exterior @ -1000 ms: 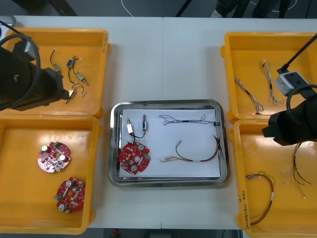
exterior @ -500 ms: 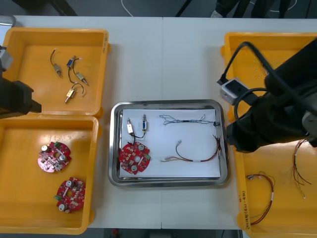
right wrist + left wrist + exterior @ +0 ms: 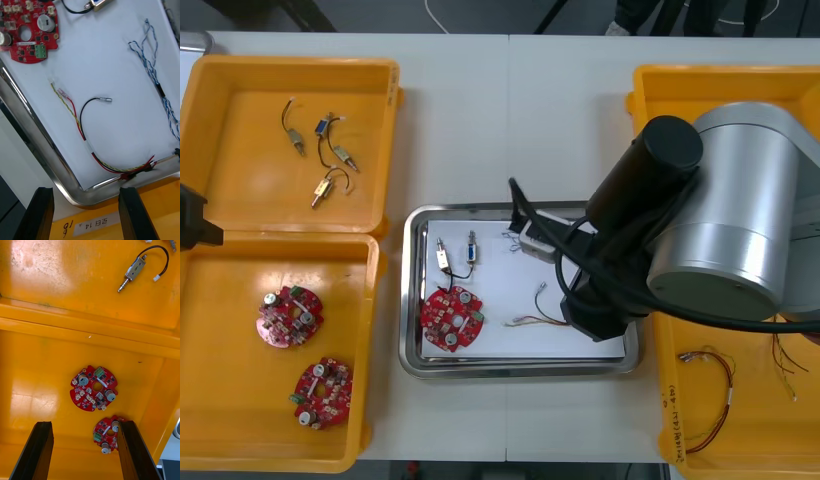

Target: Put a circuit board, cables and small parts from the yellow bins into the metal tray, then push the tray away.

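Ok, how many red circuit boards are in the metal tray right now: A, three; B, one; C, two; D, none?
B: a single red circuit board lies on the white inside of the metal tray, at its left; the other two boards lie in a yellow bin.

The front camera looks steeply down from above the arms, taking in the table point(image 3: 510, 120), the metal tray point(image 3: 409, 290) and all 4 yellow bins point(image 3: 240, 420). The right wrist camera faces down, close over the tray's corner beside the right bins. The left wrist camera faces down over the 2 bins left of the tray. The front view covers both patches.
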Motion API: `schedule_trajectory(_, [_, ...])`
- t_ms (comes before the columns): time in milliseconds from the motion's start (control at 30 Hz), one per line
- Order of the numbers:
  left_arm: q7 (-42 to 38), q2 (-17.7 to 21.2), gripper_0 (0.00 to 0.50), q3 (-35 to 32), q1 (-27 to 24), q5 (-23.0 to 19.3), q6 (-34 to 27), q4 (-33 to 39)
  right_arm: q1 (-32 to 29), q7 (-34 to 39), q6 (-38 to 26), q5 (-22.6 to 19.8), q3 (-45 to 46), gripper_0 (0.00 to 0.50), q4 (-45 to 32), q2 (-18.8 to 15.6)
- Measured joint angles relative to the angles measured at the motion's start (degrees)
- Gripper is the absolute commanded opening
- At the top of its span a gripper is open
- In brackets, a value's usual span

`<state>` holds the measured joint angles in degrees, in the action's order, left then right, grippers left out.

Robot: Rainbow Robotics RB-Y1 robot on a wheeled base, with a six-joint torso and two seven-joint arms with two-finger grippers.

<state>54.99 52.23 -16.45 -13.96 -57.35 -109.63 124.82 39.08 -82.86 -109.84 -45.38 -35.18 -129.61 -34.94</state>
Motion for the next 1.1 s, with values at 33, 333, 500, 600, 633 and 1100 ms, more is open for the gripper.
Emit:
schedule_trajectory(33, [0.0, 0.0, 0.500, -0.1, 0.1, 0.1, 0.0, 0.0, 0.3, -0.4, 0.0, 0.1, -0.9, 0.500, 0.3, 0.2])
schedule_trajectory(333, [1.5, 0.0, 0.500, -0.3, 0.3, 2.3, 0.0, -0.1, 2.8, -8.4, 1.5, 3.5, -10.6, 0.500, 1.3, 1.4])
schedule_trajectory(500, [7.6, -0.2, 0.500, -0.3, 0.3, 3.8, 0.0, -0.3, 3.9, -9.7, 4.2, 3.5, -13.7, 0.500, 3.8, 3.0])
schedule_trajectory(600, [9.7, -0.5, 0.500, -0.3, 0.3, 4.4, 0.0, -0.5, 4.2, -9.8, 5.9, 3.5, -14.6, 0.500, 5.6, 4.1])
schedule_trajectory(633, [9.8, -0.6, 0.500, -0.4, 0.3, 4.4, 0.0, -0.7, 4.3, -9.9, 6.4, 3.5, -15.0, 0.500, 6.3, 4.4])
schedule_trajectory(1100, [9.9, -2.7, 0.500, -2.0, 0.3, 5.2, 0.0, -1.1, 7.0, -12.9, 13.2, 5.8, -24.2, 0.500, 11.8, 5.4])
